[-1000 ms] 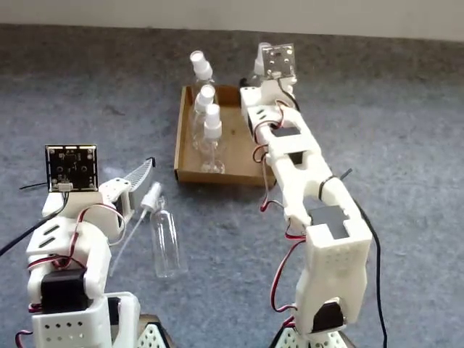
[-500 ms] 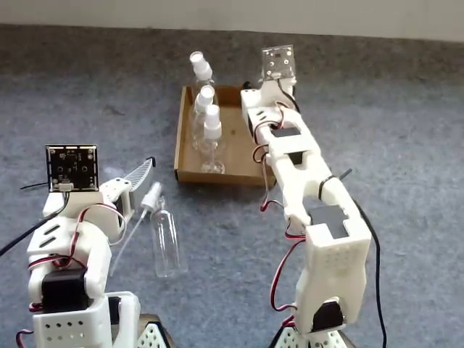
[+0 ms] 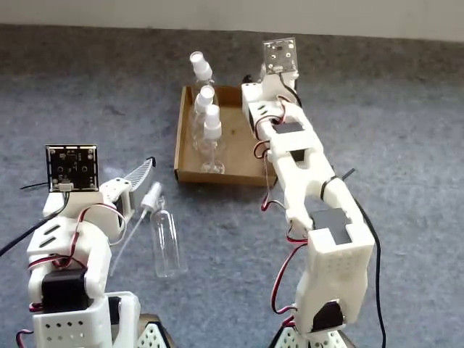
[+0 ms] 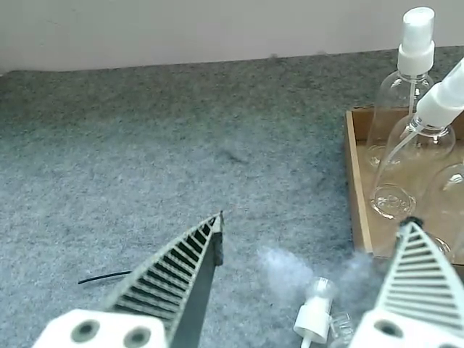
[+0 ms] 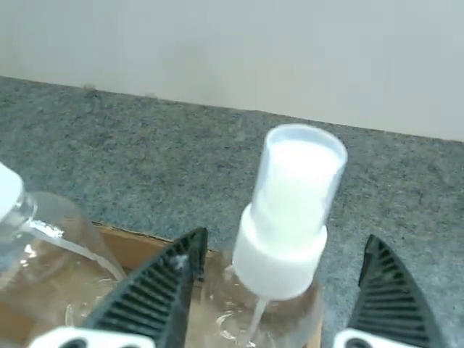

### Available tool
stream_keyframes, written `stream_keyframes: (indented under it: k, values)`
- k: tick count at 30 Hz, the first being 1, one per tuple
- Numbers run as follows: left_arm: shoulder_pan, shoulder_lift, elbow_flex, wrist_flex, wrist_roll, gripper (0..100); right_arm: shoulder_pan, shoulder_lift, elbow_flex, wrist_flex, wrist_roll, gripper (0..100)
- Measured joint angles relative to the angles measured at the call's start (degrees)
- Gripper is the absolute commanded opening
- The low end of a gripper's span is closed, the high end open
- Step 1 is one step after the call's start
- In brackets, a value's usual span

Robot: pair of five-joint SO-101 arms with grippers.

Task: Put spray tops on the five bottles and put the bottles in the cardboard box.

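Grey carpet surface point(image 3: 406, 130), pale wall point(image 3: 217, 11) along the far edge. Left arm low at the near left. Left gripper point(image 4: 315, 221) spread wide and holding nothing, over the head of an open clear plastic bottle and a loose white spray top point(image 3: 165, 235) lying on the carpet, just short of the box's near left corner. Bare carpet to the left of the box. Shallow brown cardboard box point(image 3: 181, 138) at centre. Three clear capped bottles point(image 3: 205, 119) upright along its left wall; box floor bare beside them. Right arm stretched over the box's right side. Right gripper point(image 5: 284, 239) wide open, fingers either side of a fourth upright capped bottle point(image 5: 290, 210) at the box's far edge, not touching. Bare carpet right of that arm.
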Motion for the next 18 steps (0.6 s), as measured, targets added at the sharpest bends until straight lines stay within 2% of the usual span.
stream_keyframes:
  k: [4,18]
  values:
    - [0.0,0.0,0.0,0.0,0.0,34,0.0,0.0,0.0,0.5,0.0,27.5]
    - [0.0,0.0,0.0,0.0,0.0,34,0.0,0.0,-12.7,15.4,0.0,27.5]
